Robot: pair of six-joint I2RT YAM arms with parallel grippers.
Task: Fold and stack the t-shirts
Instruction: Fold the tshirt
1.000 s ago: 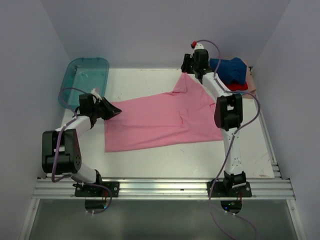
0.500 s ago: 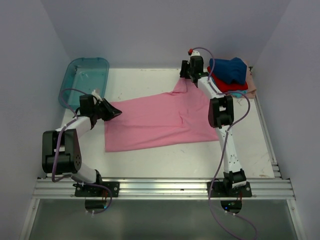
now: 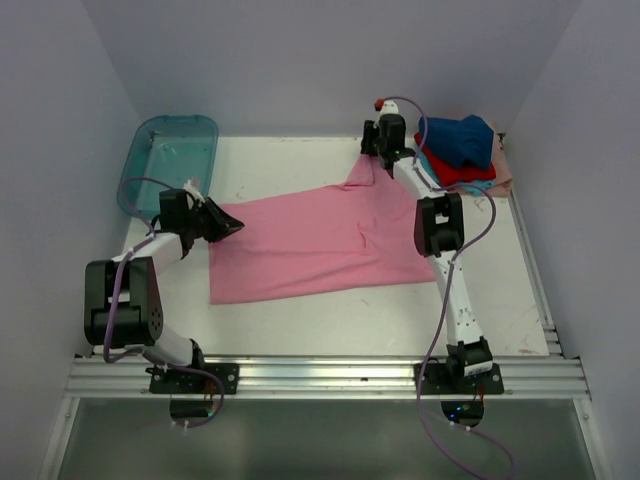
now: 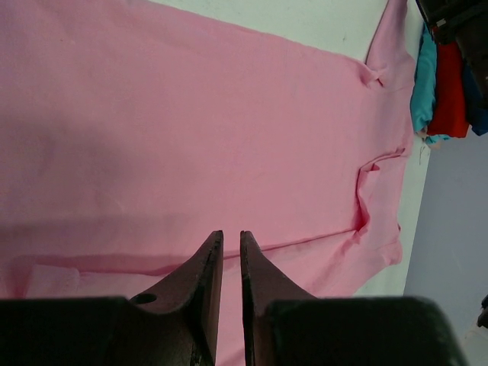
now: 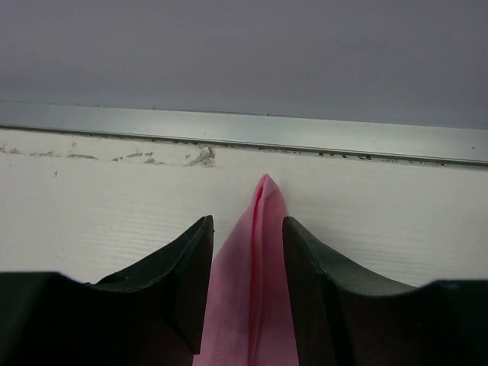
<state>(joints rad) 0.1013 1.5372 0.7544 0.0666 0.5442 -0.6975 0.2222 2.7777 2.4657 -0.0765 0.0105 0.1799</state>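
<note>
White table [image 3: 330, 320] (scuffed along its far edge), translucent teal tub [image 3: 180, 119] at far-left corner, metal rail [image 3: 330, 376] in front

The shirt [image 3: 320, 240] lies spread across the middle of the table [image 3: 300, 325]. The tub [image 3: 170, 155] sits in the far left corner, behind and left of it. The stack [image 3: 460, 145] lies in the far right corner, just right of the shirt's far tip, which sits between the right gripper's [image 5: 248, 229] fingers.
</note>
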